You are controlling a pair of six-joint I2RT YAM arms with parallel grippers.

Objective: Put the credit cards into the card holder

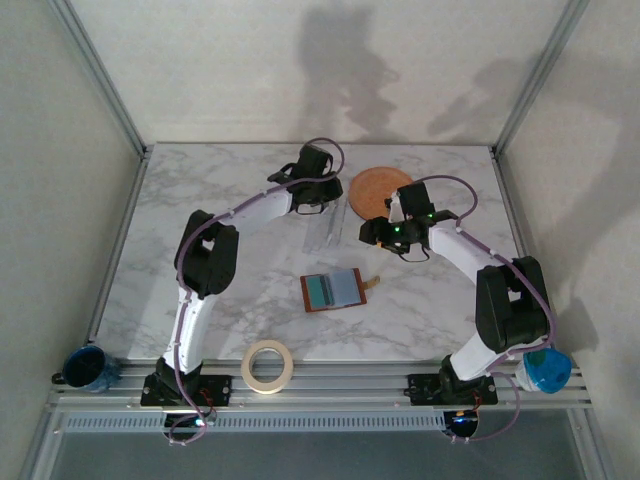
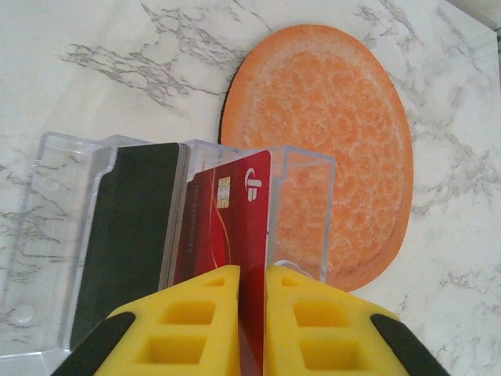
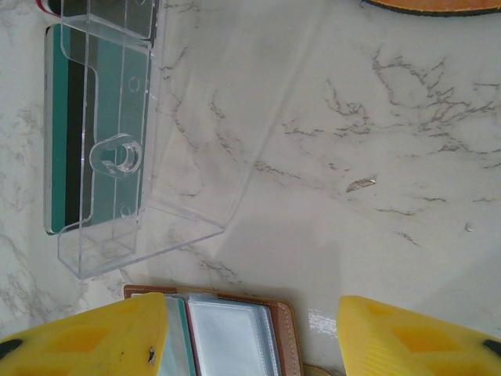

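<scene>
Around a red card [image 2: 228,235], left fingers [image 2: 196,329]; right fingers [image 3: 86,341] spread; white marble table [image 1: 220,200], pale walls [image 1: 60,150].

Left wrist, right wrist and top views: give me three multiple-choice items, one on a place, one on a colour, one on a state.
1. Where on the table does the tape roll lie?
A. at the far edge
B. at the near edge
C. dead centre

2. What colour is the card between the left hand's fingers?
A. teal
B. red
C. white

3. How do the fingers of the right hand stand?
A. wide apart
B. shut on a card
C. shut on nothing

Key:
1 B: the top view shows the roll by the rail nearest the arms.
2 B: the red card sits between the yellow fingers.
3 A: a wide gap separates the fingers, with the card holder showing through it.
</scene>
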